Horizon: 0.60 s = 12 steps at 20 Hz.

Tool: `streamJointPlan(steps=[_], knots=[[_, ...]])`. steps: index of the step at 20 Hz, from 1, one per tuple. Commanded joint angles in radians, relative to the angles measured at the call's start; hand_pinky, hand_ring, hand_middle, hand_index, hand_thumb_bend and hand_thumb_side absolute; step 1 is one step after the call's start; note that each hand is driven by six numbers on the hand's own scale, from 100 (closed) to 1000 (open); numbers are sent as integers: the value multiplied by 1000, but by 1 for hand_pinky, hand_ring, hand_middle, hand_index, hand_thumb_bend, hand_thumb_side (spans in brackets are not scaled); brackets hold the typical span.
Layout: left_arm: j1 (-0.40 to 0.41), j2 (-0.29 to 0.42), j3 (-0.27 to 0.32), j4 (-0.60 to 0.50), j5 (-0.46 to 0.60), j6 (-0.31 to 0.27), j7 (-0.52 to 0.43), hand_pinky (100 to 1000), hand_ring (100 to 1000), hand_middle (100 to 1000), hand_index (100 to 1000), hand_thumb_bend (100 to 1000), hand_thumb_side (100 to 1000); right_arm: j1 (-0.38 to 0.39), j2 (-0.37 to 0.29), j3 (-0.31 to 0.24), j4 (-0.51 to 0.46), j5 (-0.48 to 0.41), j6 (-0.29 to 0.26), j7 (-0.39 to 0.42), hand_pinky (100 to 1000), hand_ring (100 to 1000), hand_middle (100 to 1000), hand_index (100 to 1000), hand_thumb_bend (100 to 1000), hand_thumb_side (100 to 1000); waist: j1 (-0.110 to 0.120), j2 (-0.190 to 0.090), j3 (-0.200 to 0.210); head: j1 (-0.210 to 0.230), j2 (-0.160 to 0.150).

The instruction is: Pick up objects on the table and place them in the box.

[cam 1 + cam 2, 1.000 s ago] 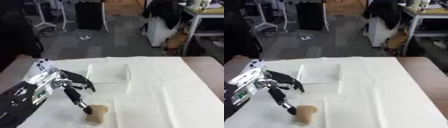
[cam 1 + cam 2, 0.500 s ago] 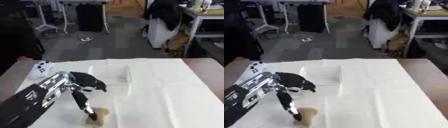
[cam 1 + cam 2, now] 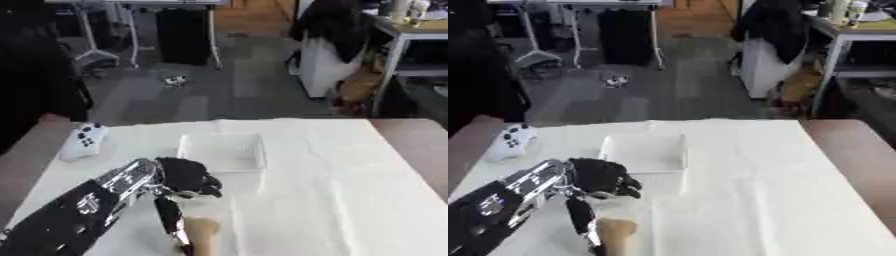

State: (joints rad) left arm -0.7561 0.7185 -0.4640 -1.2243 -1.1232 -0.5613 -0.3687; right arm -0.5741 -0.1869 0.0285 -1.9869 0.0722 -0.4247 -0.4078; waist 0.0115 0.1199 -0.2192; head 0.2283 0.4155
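A tan, bread-like object lies on the white tablecloth near the front edge. My left hand comes in from the lower left and hovers just above and behind it. One long digit stretches straight down along the object's left side and seems to touch it, while the other fingers are bent above it and hold nothing. The white open box stands just beyond the hand, and I see nothing in it. My right hand shows in neither view.
A white game controller lies at the table's far left edge. The white cloth covers the table, and bare brown tabletop shows at the right. Beyond the table are the floor, chairs and a desk.
My left hand has moved right and down toward the tan object, uncovering the controller. Its outstretched digit now reaches lower along the object's left side. The tan object and the box stay in place.
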Motion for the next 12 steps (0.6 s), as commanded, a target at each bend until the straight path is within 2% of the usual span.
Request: streamJointPlan(steps=[1,4,5,9,12], knots=[[-14,7,5,14,-34,-9,20,948,901,941,986,1000,1000,-18,-3,-5,-13,5,0,-3,127,296,463,575,100,1000,1,-12,0,8,-13],[-11,2,1,31,-44,-17,20,912,853,905,979,1000,1000,-18,-3,-5,-13,5,0,-2,127,296,463,575,100,1000,1,-12,0,5,-15],[-10,1,-1,37,-49,-18,12,923,865,913,979,1000,1000,-18,-3,-5,-13,4,-1,-2,127,296,463,575,100,1000,0,-12,0,4,-15],[-4,-3,-12,55,-74,-14,-69,831,808,868,977,1000,1000,-17,-3,-5,-13,4,0,-1,126,295,463,574,100,1000,0,-12,2,3,-15],[-1,-4,-21,49,-54,-11,-116,748,757,827,949,1000,1000,-17,-4,-6,-13,4,1,-1,126,295,463,574,100,1000,0,-13,2,2,-15]])
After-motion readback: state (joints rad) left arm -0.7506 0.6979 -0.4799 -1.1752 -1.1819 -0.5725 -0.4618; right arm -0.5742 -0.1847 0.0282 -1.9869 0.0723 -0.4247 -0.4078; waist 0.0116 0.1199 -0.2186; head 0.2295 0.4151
